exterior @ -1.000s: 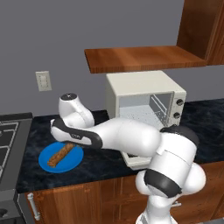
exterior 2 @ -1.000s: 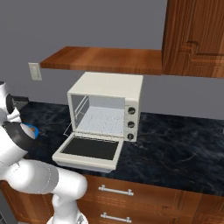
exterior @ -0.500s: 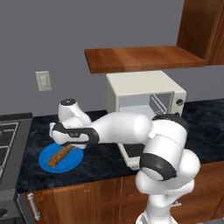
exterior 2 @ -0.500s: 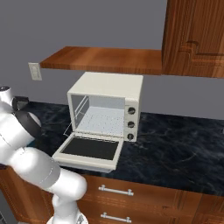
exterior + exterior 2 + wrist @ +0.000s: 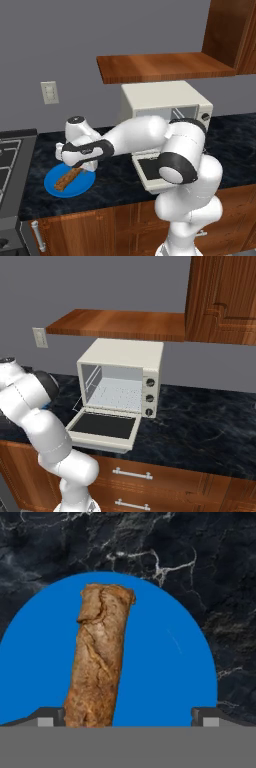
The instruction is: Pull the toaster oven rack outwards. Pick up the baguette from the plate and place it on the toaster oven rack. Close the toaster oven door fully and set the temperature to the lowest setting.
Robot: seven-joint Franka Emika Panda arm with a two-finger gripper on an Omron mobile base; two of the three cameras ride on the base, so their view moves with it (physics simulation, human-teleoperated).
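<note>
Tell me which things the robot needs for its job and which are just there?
Needed: baguette, blue plate, toaster oven, its rack, its open door, the gripper.
Just there: wall outlet, wooden shelf, stove, cabinet.

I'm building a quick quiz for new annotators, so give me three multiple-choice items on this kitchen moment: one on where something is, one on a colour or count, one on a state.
1. Where does the baguette lie?
A. on the plate
B. on the toaster oven rack
C. on the bare counter

2. How many round knobs run down the toaster oven front?
A. one
B. three
C. five

3. How does the toaster oven door stand?
A. shut
B. half raised
C. folded down open

Answers:
1. A: the hand view shows the bread resting on the blue disc, with the open hand above it.
2. B: the right base view shows three dark knobs stacked on its right side.
3. C: the glass pane lies flat in front of the open cavity.
</note>
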